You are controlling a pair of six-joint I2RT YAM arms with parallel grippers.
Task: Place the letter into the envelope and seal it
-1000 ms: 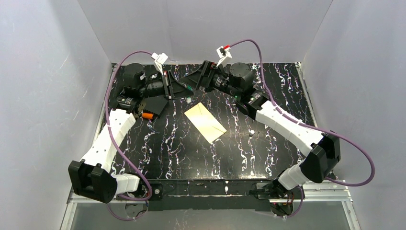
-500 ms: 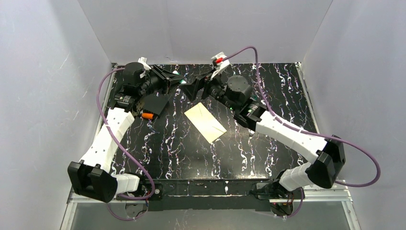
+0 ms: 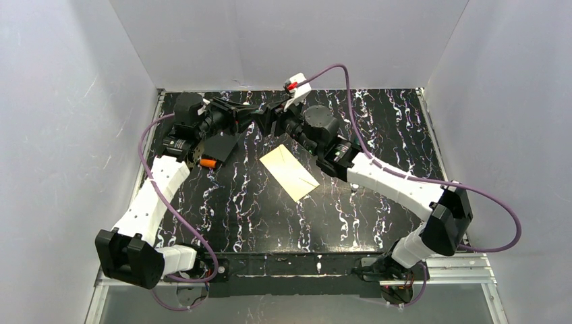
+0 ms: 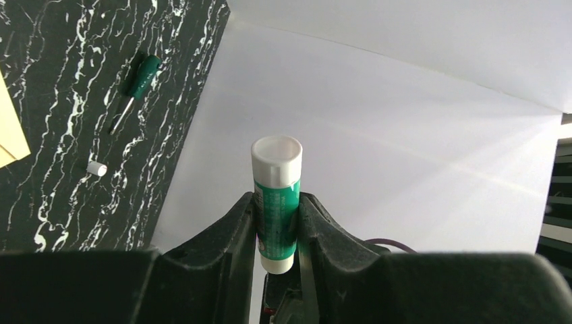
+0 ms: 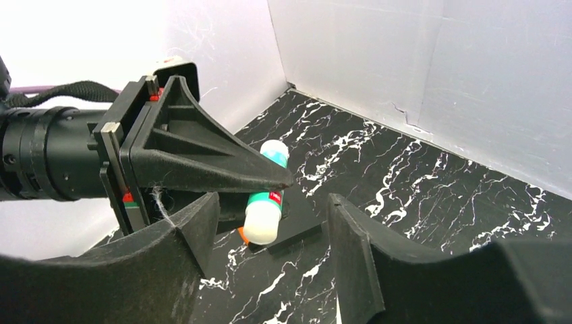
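Observation:
The cream envelope [image 3: 289, 172] lies flat mid-table, its corner also showing in the left wrist view as the envelope [image 4: 9, 135]. The letter is not in view. At the back of the table my left gripper [image 3: 252, 116] is shut on a green glue stick [image 4: 276, 172] with white ends, held clear of the table. My right gripper [image 3: 270, 123] faces it, open. In the right wrist view the stick's white end [image 5: 262, 226] hangs between the right gripper's [image 5: 270, 210] spread fingers without touching them.
A black square card [image 3: 219, 145] with an orange item [image 3: 208, 163] at its edge lies at the back left. A green-handled tool [image 4: 138, 75] and a small white piece [image 4: 97, 169] lie on the marble table [image 3: 243, 209]. White walls close in three sides.
My right gripper has turned nearly in place and its jaws have narrowed somewhat. The left gripper has turned the glue stick toward the right one. The envelope has not moved.

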